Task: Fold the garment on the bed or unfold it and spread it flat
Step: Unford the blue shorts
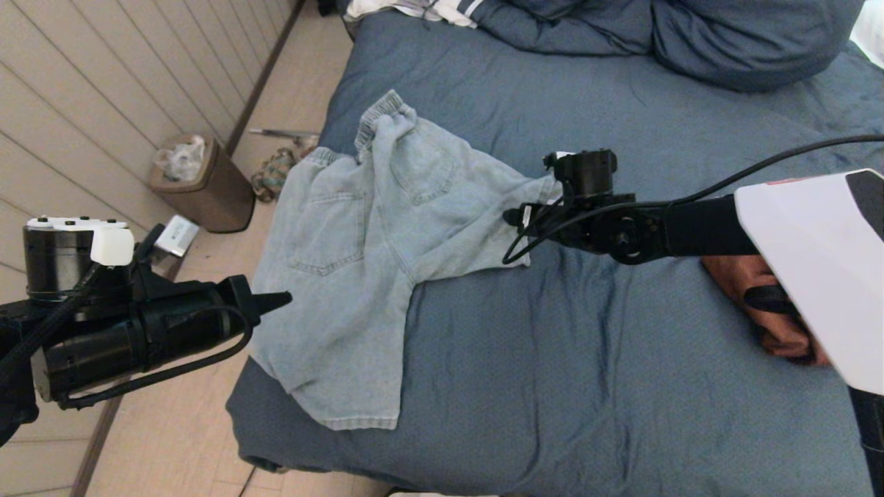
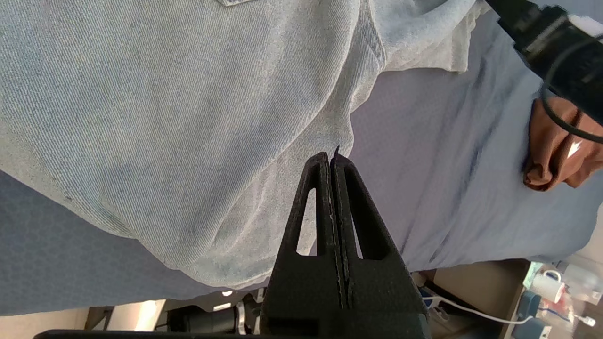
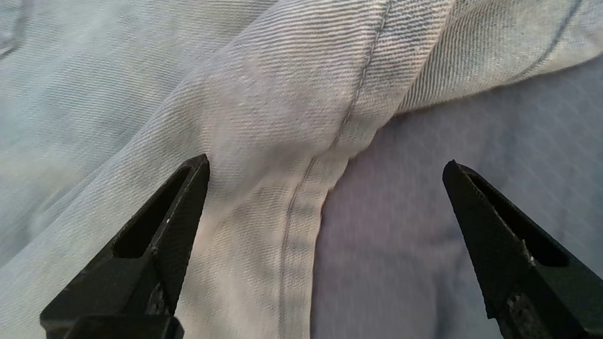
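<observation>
Garment: pale denim shorts [image 1: 359, 262] are spread face-down near the left edge of the bed [image 1: 552, 386], with the elastic waistband bunched toward the head end and one leg hem reaching toward the foot-end left corner; back pockets are seen on top.
Bed: a wrinkled slate-blue cover is stretched over the whole surface; matching blue pillows [image 1: 725, 41] are heaped along the head edge.
Right gripper [image 3: 325, 197]: held low over the right-hand hem of the shorts, fingers [image 3: 174, 221] spread wide, one above denim and the other above bare cover; nothing is grasped.
Left gripper [image 2: 332, 157]: parked off the left edge of the bed, tips pressed together and empty, pointed toward the lower leg of the shorts.
Brown cloth [image 1: 760, 304]: crumpled near the right edge of the bed, partly hidden by the right arm.
Floor beside the left edge: a brown waste bin [image 1: 200, 183] is seen against the panelled wall.
</observation>
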Controlling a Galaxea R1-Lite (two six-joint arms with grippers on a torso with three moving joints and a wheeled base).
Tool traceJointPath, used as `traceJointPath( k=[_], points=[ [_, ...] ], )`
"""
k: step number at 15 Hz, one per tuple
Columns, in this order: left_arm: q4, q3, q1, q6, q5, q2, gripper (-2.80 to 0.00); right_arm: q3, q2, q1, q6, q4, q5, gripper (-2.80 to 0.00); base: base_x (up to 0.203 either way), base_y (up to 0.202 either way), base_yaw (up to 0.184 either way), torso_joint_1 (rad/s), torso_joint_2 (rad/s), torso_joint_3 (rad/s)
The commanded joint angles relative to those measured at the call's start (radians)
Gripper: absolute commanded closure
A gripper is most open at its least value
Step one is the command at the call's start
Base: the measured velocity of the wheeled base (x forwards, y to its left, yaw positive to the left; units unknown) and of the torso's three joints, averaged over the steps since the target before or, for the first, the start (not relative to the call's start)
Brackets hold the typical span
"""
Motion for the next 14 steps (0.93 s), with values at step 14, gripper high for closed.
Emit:
traceJointPath(
  k=[14],
  points=[
    [-0.003,0.006,0.001,-0.003,-0.003,-0.006,0.0,-0.042,0.003,0.03,-0.007,0.257,0.009,-2.8,0.0,0.0,0.0,0.0,0.0,0.0]
  ],
)
